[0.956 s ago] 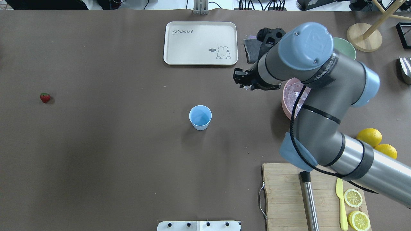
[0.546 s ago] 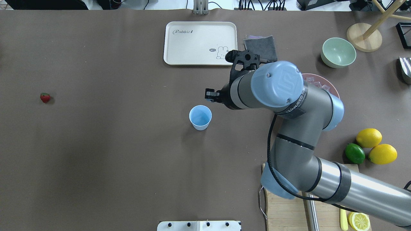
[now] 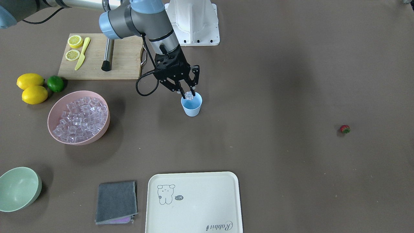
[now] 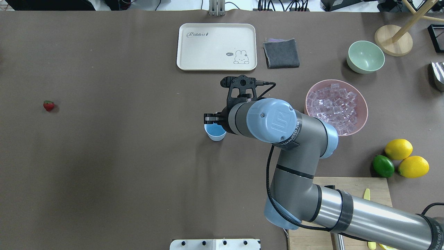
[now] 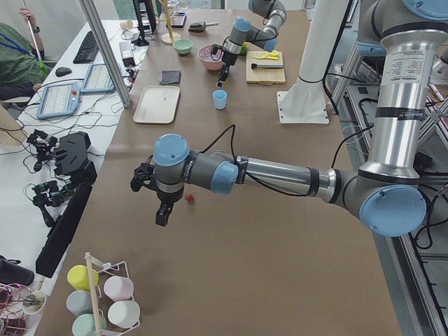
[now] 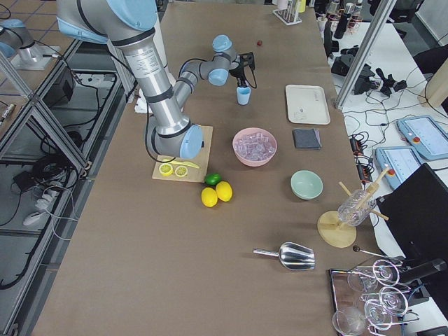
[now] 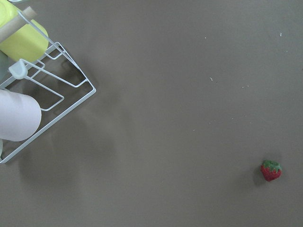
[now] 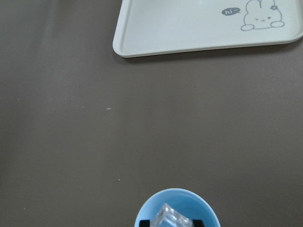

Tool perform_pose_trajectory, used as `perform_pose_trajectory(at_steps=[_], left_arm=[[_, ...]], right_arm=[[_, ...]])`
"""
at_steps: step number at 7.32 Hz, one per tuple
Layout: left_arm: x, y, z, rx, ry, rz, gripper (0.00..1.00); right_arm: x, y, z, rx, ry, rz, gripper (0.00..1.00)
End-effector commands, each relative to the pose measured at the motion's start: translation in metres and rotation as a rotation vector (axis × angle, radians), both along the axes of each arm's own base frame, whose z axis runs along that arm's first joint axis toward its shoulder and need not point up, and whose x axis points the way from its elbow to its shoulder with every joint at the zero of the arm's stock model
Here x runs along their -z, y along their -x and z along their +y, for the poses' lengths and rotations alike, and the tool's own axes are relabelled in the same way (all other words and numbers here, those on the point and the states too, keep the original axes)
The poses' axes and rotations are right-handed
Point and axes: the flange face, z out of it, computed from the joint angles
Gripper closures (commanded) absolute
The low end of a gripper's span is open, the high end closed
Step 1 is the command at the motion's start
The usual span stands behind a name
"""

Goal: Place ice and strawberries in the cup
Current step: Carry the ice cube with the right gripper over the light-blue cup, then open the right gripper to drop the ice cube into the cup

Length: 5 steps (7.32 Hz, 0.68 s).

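Right gripper (image 3: 188, 93) is clamped on one clear, glassy ice cube (image 3: 189, 95), right at the mouth of the light-blue tapered cup (image 3: 192, 109) mid-table. More ice (image 3: 81, 117), faintly pink, is heaped in the pink bowl (image 3: 76, 94). A tiny red strawberry (image 4: 48, 105) with a green cap lies well apart from the cup. Left gripper (image 5: 162, 213) hangs near the strawberry; can't tell its grip.

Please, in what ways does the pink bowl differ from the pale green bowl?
The pink bowl holds many clear ice cubes; the pale green bowl is empty. The pink bowl looks wider than the pale green bowl. The pink bowl stands nearer the blue cup than the pale green bowl does. Both are round and stand upright.
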Motion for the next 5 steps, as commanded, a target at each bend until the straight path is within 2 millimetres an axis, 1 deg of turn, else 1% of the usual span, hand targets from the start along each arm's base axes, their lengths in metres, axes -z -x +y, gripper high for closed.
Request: perform_pose_trajectory(at_steps=[1,2,3,5], left_arm=[[-0.0053,0.0002,-0.0045,-0.001,0.008,-0.001,0.02],[-0.0021,0.0001,-0.0076,0.000,0.005,0.000,0.02],[-0.0033,0.0000,-0.0097,0.000,0.006,0.000,0.02],[-0.0031,0.0000,-0.0117,-0.001,0.005,-0.001,0.02]], right_arm=[[-0.0014,0.0158,0.0063,0.008,-0.006,0.003,1.00],[-0.0026,0.0158,0.0063,0.009,-0.006,0.006,1.00],[-0.0024,0.0152,0.0056,0.009,-0.006,0.004,1.00],[-0.0016,0.0141,0.0050,-0.001,0.010,-0.006,0.52]])
